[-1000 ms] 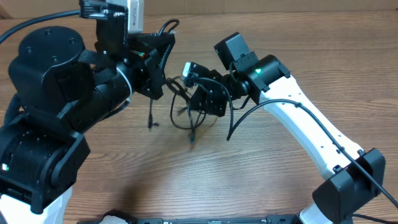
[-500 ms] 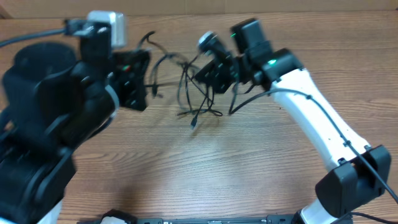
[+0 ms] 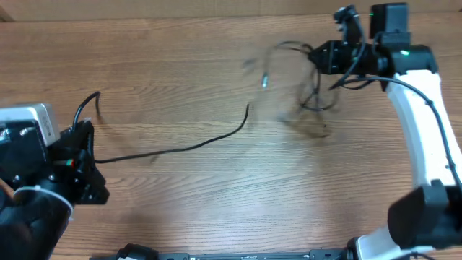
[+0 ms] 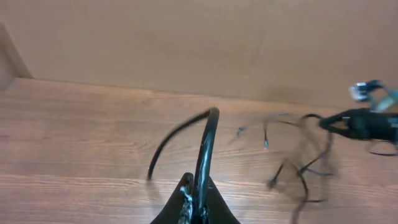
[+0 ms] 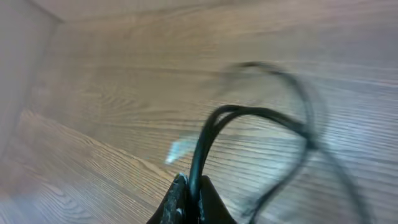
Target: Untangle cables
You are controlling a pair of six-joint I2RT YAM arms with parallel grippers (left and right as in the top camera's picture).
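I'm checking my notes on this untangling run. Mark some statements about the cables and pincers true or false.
1. The left pincer is shut on a single cable. True.
2. That cable runs into the bundle. False: its end stops short of it.
3. The right pincer is open and empty. False: it is shut on the bundle.
4. The pincers sit at opposite sides of the table. True.

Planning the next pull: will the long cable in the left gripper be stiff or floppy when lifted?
Probably floppy: the cable curves loosely over the table from the left gripper. Slightly springy, perhaps: its short end arches above the jaws.
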